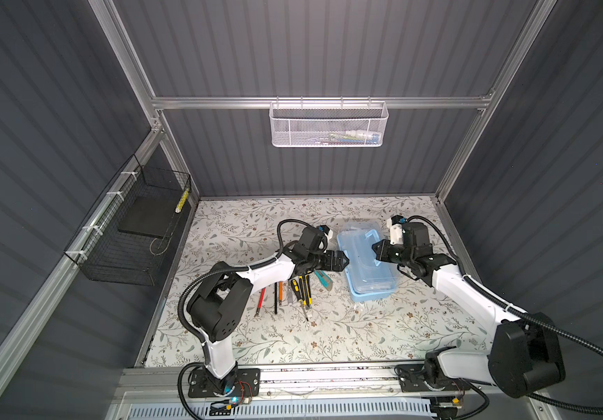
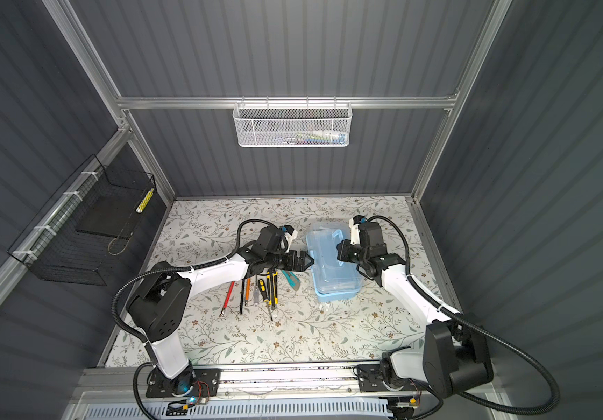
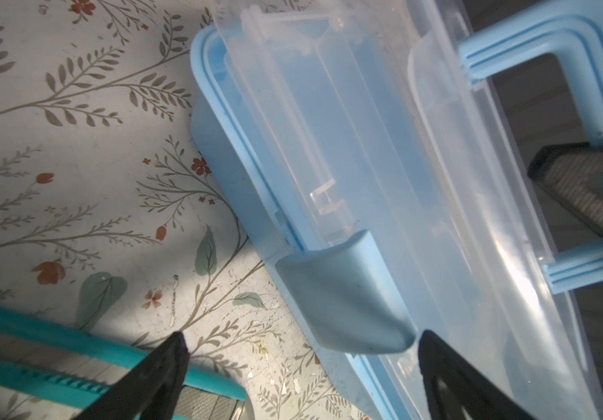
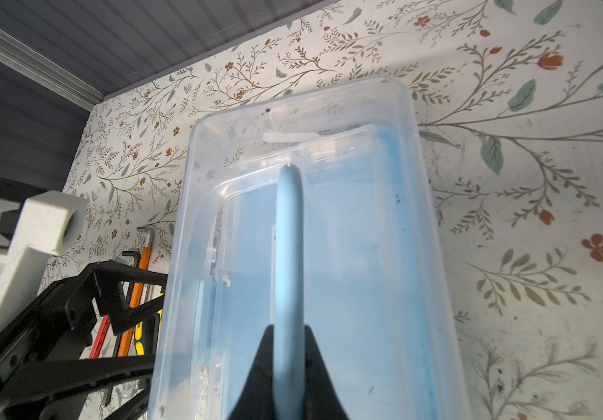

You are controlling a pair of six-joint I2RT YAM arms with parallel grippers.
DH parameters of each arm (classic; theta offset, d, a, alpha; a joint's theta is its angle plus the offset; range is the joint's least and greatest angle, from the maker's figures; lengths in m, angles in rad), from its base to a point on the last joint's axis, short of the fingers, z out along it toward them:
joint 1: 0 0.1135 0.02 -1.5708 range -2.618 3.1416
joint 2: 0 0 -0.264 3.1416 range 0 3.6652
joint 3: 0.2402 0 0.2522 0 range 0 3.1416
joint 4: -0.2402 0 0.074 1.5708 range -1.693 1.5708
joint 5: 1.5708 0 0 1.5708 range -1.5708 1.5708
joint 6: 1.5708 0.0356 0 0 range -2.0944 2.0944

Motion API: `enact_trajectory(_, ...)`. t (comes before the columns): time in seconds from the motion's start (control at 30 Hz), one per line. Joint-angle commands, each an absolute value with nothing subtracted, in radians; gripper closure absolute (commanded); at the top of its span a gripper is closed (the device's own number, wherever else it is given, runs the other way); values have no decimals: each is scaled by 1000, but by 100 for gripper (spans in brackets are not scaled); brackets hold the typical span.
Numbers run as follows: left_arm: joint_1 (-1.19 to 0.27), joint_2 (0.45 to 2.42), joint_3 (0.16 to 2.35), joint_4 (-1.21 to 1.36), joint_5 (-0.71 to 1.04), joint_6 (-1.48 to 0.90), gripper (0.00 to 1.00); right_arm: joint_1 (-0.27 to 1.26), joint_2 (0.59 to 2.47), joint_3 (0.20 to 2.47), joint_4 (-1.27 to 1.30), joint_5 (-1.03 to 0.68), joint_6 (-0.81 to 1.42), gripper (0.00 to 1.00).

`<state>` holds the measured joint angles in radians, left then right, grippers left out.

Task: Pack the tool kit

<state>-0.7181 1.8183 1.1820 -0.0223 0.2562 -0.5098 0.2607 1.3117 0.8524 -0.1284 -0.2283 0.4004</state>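
The tool kit (image 1: 367, 265) sits on the floral worktop (image 1: 383, 327), right of a row of hand tools (image 1: 292, 291). The right gripper (image 4: 288, 349) has its fingers pinching the kit's pale-blue handle (image 4: 288, 236) (seen edge-on). The left gripper (image 3: 300, 349) has its fingers spread wide at the kit's blue latch (image 3: 343, 309).

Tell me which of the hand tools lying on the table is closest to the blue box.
The teal utility knife. It lies at the right end of the row, between the yellow-and-black screwdrivers and the tool kit; the red and orange tools lie farther left.
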Motion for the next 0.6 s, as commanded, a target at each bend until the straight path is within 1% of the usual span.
enact_trajectory(0.0, -713, 1816, 1219, -130, 168, -511, 1, 261, 1286, 851, -96, -217, 388, 100)
enact_trajectory(0.13, -711, 1804, 1225, -221, 79, -494, 1, 261, 1271, 856, -105, -207, 382, 100)
enact_trajectory(0.33, -690, 1800, 1215, -287, 55, -494, 1, 260, 1269, 859, -113, -204, 380, 100)
enact_trajectory(0.4, -688, 1786, 1210, -262, 82, -483, 1, 261, 1272, 860, -112, -210, 380, 100)
enact_trajectory(0.47, -693, 1750, 1188, -179, 138, -475, 1, 260, 1275, 861, -111, -212, 380, 100)
enact_trajectory(0.57, -723, 1701, 1158, -96, 132, -443, 1, 261, 1278, 862, -112, -213, 379, 100)
